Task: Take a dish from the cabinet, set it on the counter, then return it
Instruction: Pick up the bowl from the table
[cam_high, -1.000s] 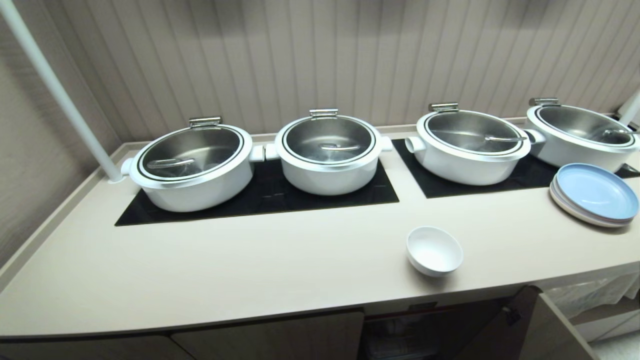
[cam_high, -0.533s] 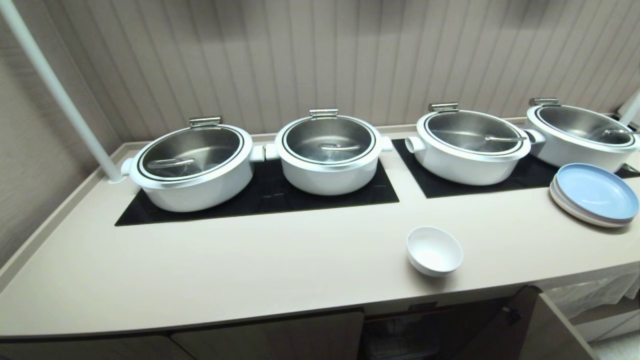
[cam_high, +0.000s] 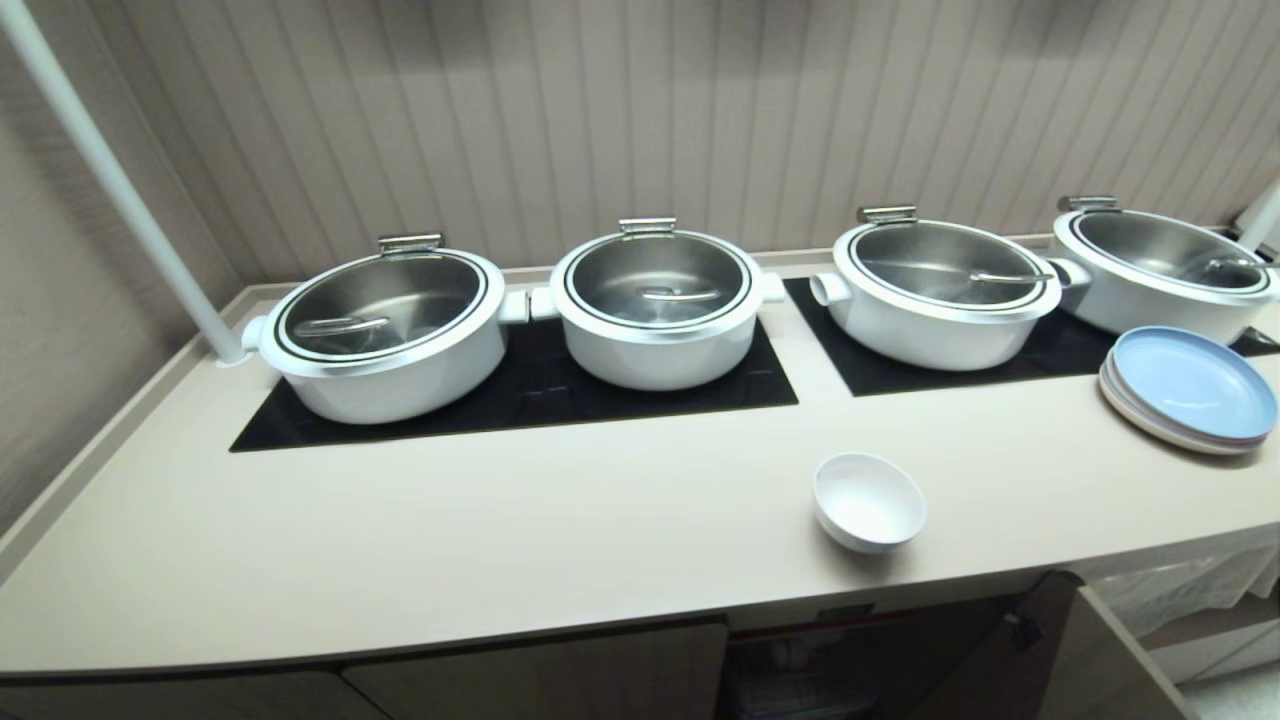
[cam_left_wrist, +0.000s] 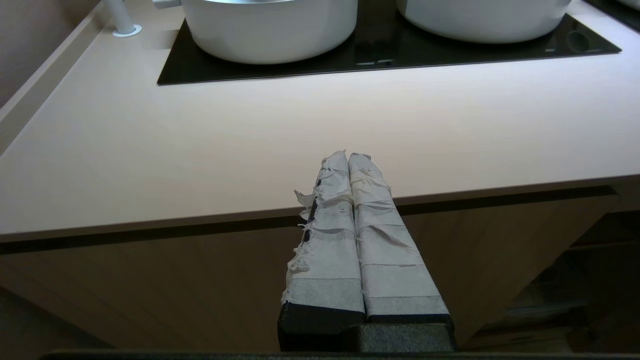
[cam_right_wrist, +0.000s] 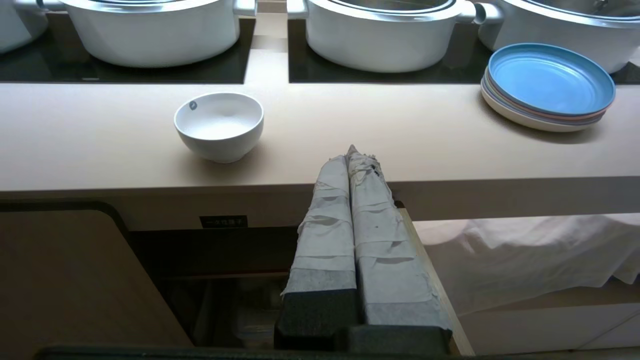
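The dish (cam_high: 868, 501), a small white glossy bowl, is seen standing upright and empty on the counter (cam_high: 500, 540), close to the front edge and well apart from both grippers. It is set in front of the gap between the two black glass panels (cam_high: 540, 385), with the third of four large white pots (cam_high: 945, 290) behind it. A stack of pastel plates (cam_high: 1190, 392), a blue one on top, is placed to the right of the dish near the far-right pot. Below the counter, the cabinet (cam_right_wrist: 70, 280) is shown with one door swung open (cam_high: 1010, 650), a dark interior being exposed beneath a small black label (cam_right_wrist: 223, 221).

The right gripper (cam_right_wrist: 351, 152) is held low in front of the counter edge, to the right of the dish, its tape-wrapped fingers (cam_right_wrist: 372, 210) pressed together with nothing between them. The left gripper (cam_left_wrist: 348, 157) is likewise held before the counter edge, further left, its taped fingers (cam_left_wrist: 330, 215) clenched on nothing, with a closed cabinet door beneath it. A white pole (cam_high: 120, 190) is seen rising from the counter's left rear corner
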